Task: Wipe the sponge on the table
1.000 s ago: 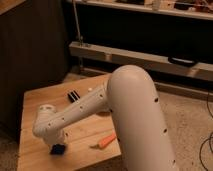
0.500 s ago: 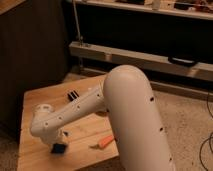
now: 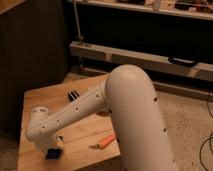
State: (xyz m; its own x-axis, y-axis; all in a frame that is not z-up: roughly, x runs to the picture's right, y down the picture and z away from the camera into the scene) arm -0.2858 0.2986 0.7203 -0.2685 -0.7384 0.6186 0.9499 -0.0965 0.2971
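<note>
We see a small square counter (image 3: 45, 100) of light wooden planks with visible grain, standing on a speckled floor (image 3: 190, 120). Several things lie on it. Near the far edge rests a flat black rectangular object (image 3: 75, 94) with pale stripes. Toward the near right corner lies an orange carrot (image 3: 106, 141), roughly along the front edge. At the front left sits a small dark-blue sponge (image 3: 53, 153), apart from the carrot and shorter than it. The hand (image 3: 54, 146) comes down from above at that corner, closed on the sponge, which rests on the planks. The white arm (image 3: 75, 112) hides the counter's right side from us.
</note>
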